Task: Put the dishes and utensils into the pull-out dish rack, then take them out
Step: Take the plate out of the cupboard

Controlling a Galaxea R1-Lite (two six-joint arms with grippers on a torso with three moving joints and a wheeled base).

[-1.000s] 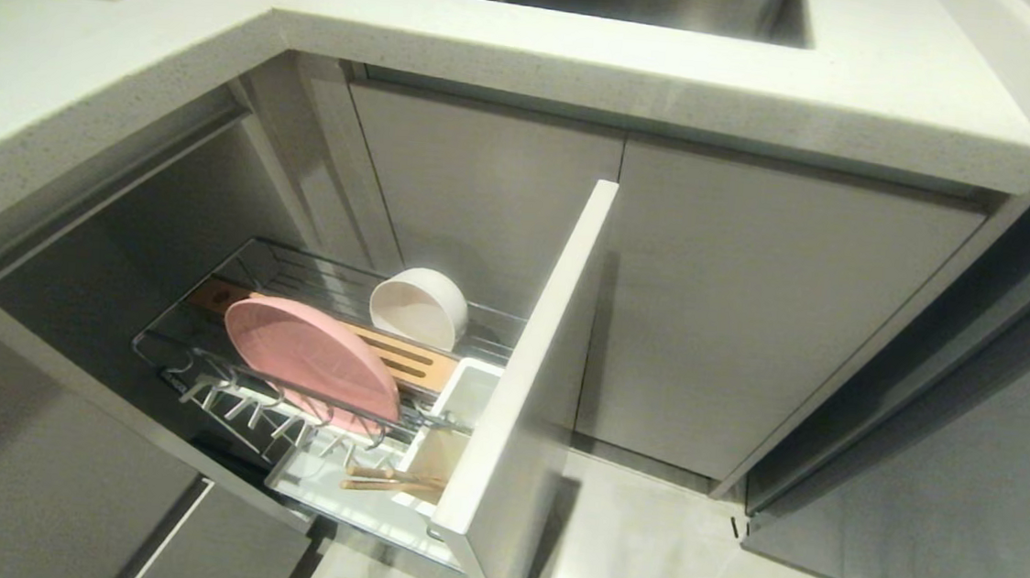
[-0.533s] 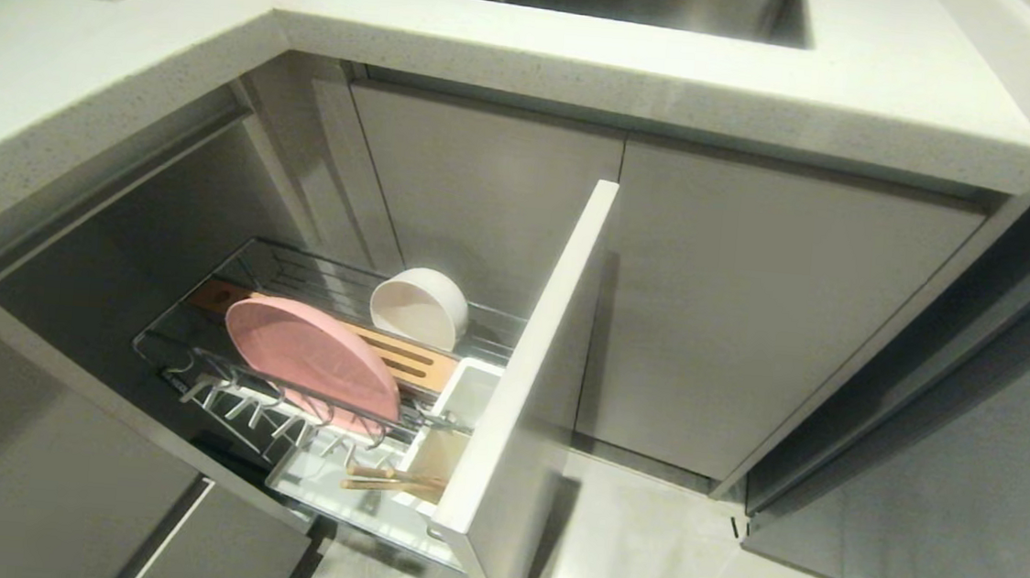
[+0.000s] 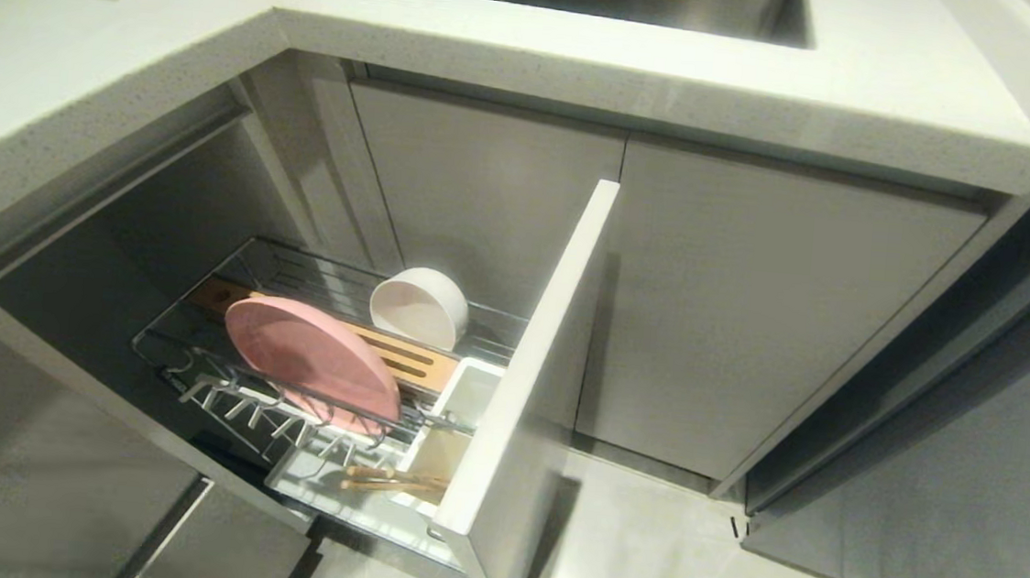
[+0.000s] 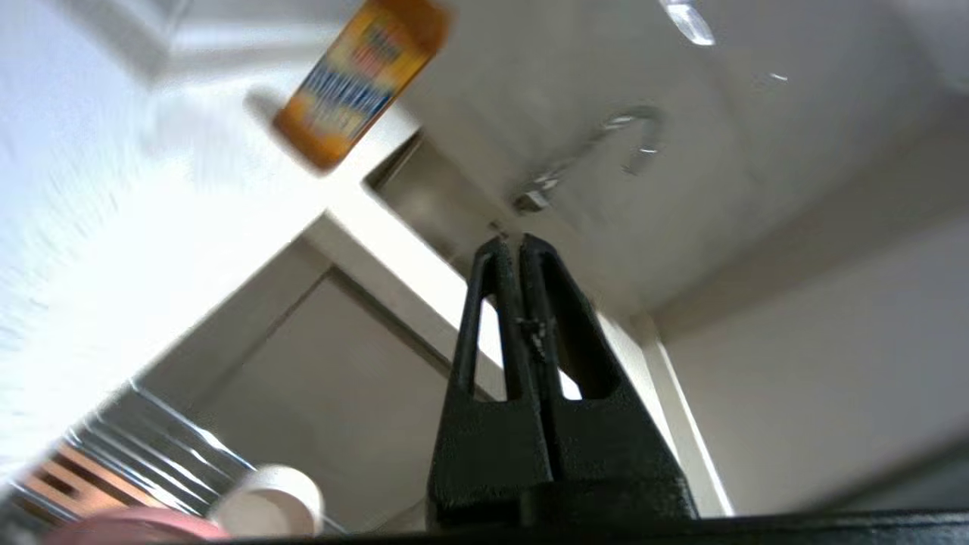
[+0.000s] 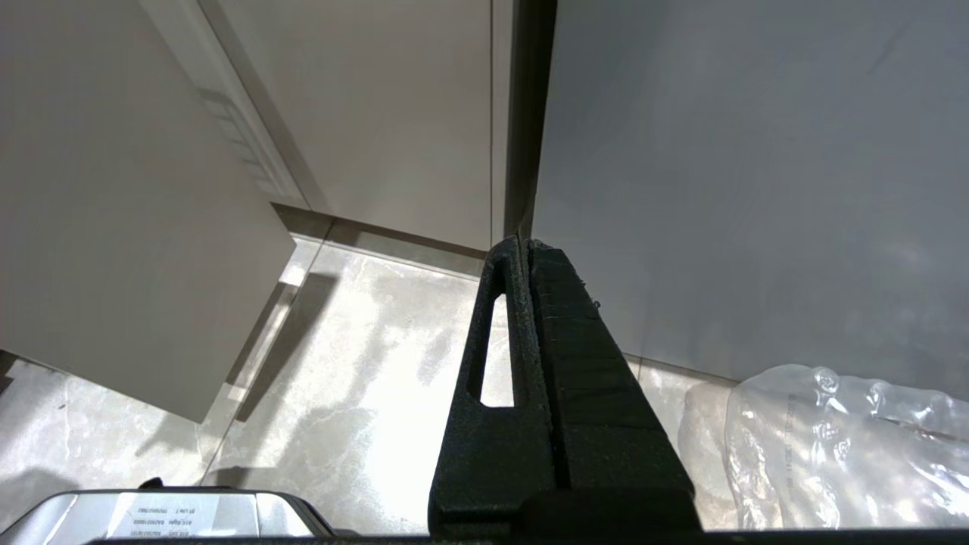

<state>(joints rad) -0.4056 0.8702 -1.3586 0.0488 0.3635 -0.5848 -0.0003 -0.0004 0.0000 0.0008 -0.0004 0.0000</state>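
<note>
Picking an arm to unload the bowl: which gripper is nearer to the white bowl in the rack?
Left. The left gripper has the white bowl in its wrist view, just below. The right gripper faces floor and cabinet fronts, no bowl in sight.

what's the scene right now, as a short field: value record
rack: pull-out dish rack drawn out of the cabinet
plate: pink plate on edge in the wire slots
bowl: white bowl on its side behind the plate
chopsticks: chopsticks in a white utensil cup by the front panel
left pincer: left pincer shut, empty, above the rack
right pincer: right pincer shut, empty, over the floor
</note>
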